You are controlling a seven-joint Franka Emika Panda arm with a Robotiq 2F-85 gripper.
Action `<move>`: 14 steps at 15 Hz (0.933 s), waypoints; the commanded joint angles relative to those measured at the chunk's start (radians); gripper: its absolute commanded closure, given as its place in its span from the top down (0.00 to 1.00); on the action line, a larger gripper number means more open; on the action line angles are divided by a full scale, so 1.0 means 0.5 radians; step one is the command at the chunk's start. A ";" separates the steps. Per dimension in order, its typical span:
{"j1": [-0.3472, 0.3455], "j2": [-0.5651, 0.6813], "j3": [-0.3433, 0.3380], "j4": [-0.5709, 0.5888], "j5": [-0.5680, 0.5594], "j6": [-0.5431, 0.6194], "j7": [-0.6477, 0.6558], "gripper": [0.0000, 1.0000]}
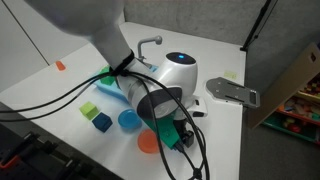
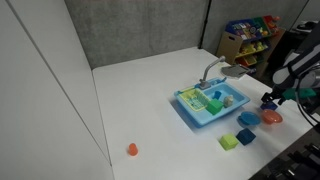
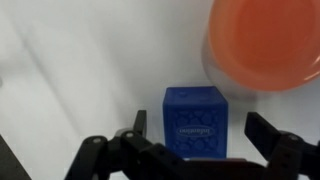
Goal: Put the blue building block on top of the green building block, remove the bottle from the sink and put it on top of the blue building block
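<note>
In the wrist view the deep-blue building block stands on the white table between my gripper's two fingers. The gripper is open, with a small gap on each side of the block. In both exterior views the gripper is low over the table by the orange plate, and the arm hides the block only in the first. The light-blue sink with its grey faucet stands behind the arm. A bright-green piece shows at the sink; I cannot tell whether it is the green block. I cannot make out the bottle.
An orange plate lies right beside the blue block. A blue plate, a teal-blue cube and a pale lime cube lie nearby. A small orange object sits far off.
</note>
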 commanded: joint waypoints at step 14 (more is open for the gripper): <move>0.155 -0.039 -0.043 0.097 -0.031 -0.107 0.111 0.26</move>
